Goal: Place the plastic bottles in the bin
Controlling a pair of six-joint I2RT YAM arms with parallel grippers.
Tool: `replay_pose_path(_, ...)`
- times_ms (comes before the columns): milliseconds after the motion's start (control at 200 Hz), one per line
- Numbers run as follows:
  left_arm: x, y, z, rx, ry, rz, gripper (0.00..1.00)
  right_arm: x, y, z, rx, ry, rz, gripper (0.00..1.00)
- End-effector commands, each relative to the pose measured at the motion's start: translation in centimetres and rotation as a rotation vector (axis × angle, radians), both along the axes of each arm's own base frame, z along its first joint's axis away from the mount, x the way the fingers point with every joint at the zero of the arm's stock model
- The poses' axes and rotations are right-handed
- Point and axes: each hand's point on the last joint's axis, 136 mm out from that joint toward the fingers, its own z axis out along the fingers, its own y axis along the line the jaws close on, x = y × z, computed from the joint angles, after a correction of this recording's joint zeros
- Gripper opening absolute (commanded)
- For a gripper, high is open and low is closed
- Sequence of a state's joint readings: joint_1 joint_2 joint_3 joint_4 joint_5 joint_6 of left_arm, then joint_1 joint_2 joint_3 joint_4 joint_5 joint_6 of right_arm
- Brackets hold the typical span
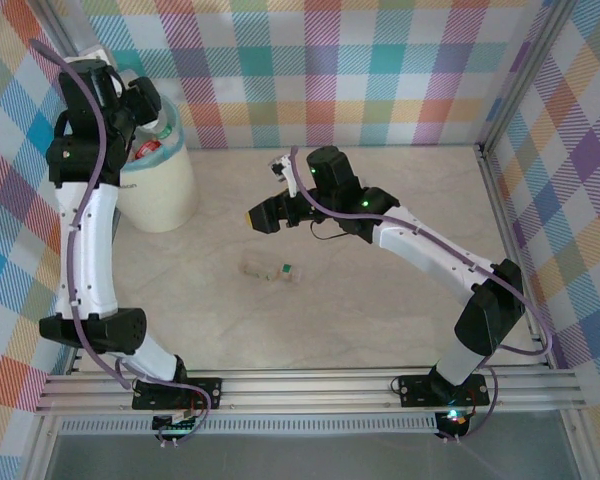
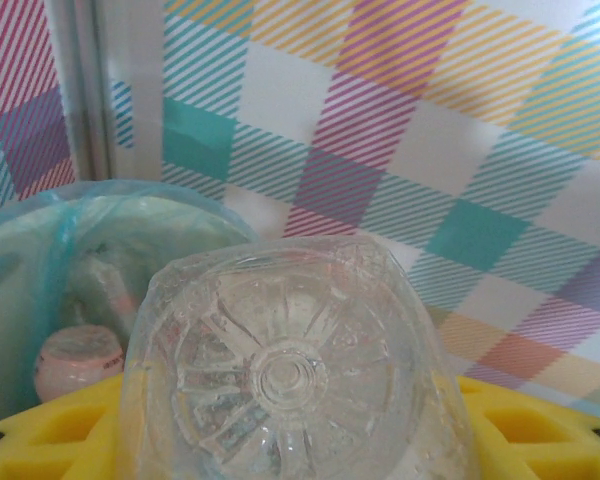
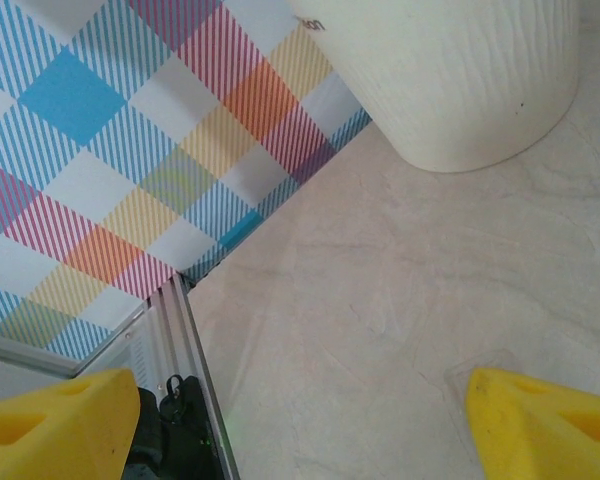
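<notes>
1. Clear bottle (image 2: 290,370) is clamped in L gripper (image 2: 295,435), base facing wrist cam, up over the bin (image 2: 40,250).
2. Bin sits at far-left corner of table (image 1: 230,320), w/ teal liner (image 2: 55,215) over rim; other bottles (image 2: 78,362) lie inside.
3. Green-cap bottle (image 1: 268,271) lies on its side near table centre.
4. R gripper (image 3: 300,420) is spread wide, holding nothing, over table just on far side of green-cap bottle.
</notes>
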State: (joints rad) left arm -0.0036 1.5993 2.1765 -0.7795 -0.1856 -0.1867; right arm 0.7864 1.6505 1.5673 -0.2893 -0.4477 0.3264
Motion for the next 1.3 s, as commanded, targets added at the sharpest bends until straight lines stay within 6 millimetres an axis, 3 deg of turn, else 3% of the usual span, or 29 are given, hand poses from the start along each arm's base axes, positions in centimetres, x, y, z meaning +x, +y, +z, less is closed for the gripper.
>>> replay_pose_path(0,0.9,3.2,1.6,0.031,-0.065,0.106,0.56,-0.7,0.5,0.9,0.013,0.008,0.032,0.84)
replay_pose_path(115,2.4,5.6,0.8,-0.003,-0.069,0.162,0.55,-1.0,0.4,0.8,0.004,0.010,0.035,0.84)
replay_pose_path(275,5.0,7.4,-1.1,-0.028,-0.043,0.180,0.54,-1.0,0.1,0.4,-0.012,0.012,0.023,0.84)
replay_pose_path(485,9.5,8.1,-5.7,-0.072,0.032,0.137,0.54,-1.1,-0.3,-0.3,-0.036,0.014,0.015,0.84)
replay_pose_path(680,12.2,7.5,-9.5,-0.099,0.093,0.074,0.57,-1.2,-1.0,-1.5,-0.067,0.018,-0.006,0.84)
replay_pose_path(950,13.2,6.8,-11.7,-0.117,0.141,0.025,0.64,-1.3,-1.0,-2.7,-0.084,0.044,0.002,0.84)
replay_pose_path(1025,13.1,6.7,-12.1,-0.114,0.154,0.021,0.71,-1.4,-0.9,-2.7,-0.083,0.048,0.002,0.84)
replay_pose_path(1150,12.9,6.9,-11.6,-0.106,0.147,0.030,0.83,-1.5,-1.0,-2.7,-0.082,0.048,0.004,0.84)
replay_pose_path(1295,12.6,6.9,-10.5,-0.101,0.118,0.033,0.85,-1.4,-0.9,-2.7,-0.084,0.049,0.001,0.84)
